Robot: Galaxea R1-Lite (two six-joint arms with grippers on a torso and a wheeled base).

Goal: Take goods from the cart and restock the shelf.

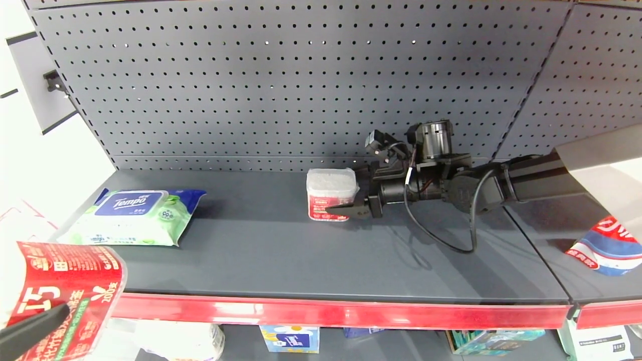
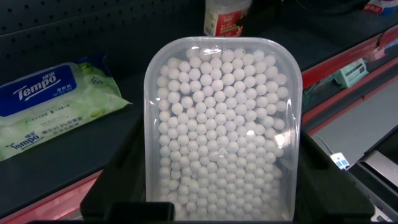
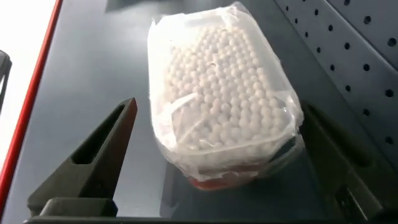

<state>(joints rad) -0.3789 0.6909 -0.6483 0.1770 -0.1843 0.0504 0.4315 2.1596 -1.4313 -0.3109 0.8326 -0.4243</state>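
A clear tub of white beads with a red label (image 1: pixel 331 193) stands upright on the grey shelf (image 1: pixel 281 250), mid-depth near the back panel. My right gripper (image 1: pixel 352 193) sits open around it, one finger in front and one behind; in the right wrist view the tub (image 3: pixel 224 93) lies between the fingers (image 3: pixel 93 155) with a small gap on one side. At the lower left, my left gripper (image 1: pixel 35 326) is shut on a second bead tub (image 1: pixel 65 296), held in front of the shelf edge. The left wrist view shows that tub (image 2: pixel 221 124) from above and the shelved tub (image 2: pixel 225 17) beyond it.
A green and blue wet-wipe pack (image 1: pixel 133 215) lies flat at the shelf's left end. A blue and red bag (image 1: pixel 609 245) sits on the neighbouring shelf to the right. Pegboard (image 1: pixel 301 85) backs the shelf, a red strip (image 1: pixel 341 313) edges its front, and boxes (image 1: pixel 289 338) stand below.
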